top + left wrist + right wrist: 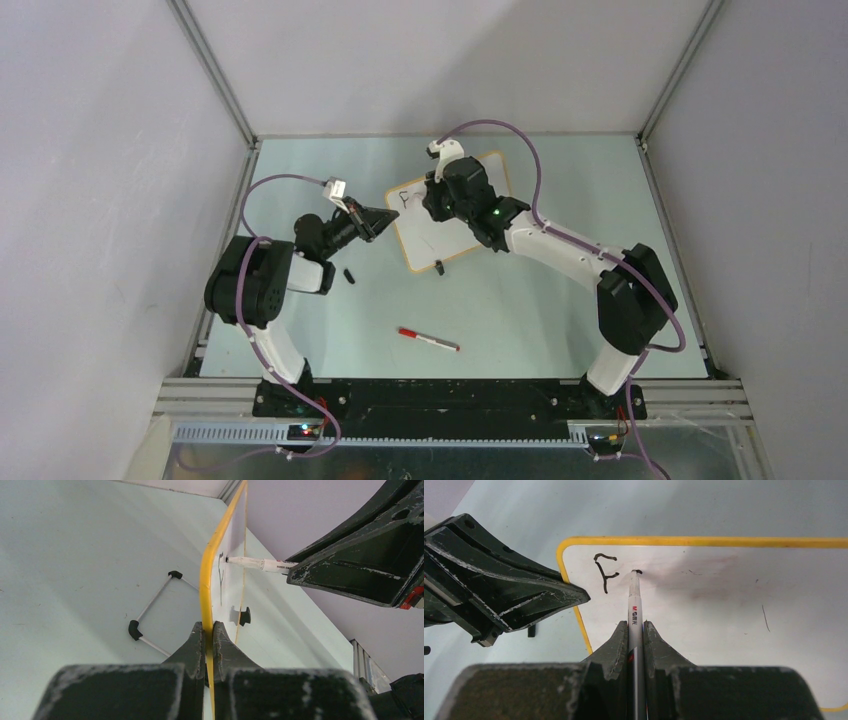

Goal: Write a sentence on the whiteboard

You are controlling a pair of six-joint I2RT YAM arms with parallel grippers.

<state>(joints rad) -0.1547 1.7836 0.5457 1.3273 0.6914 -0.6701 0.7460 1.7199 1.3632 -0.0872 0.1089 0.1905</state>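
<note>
The whiteboard (432, 243) lies tilted on the table, white with a yellow-orange frame. My left gripper (385, 222) is shut on the frame of its left edge (206, 580), one finger on each side (209, 630). My right gripper (432, 195) is shut on a white marker (634, 605), whose black tip touches the board near its top left corner. Of the sentence, only a black "f" (605, 572) and a small stroke at the marker tip show. The marker (255, 563) and the right gripper (360, 570) also show in the left wrist view.
A red-capped marker (428, 340) lies on the table in front of the arms. A small black cap (349, 275) lies near the left arm. A black clip foot (439, 266) sits on the board's near edge. A thin wire bracket with black corners (150, 615) lies under the board.
</note>
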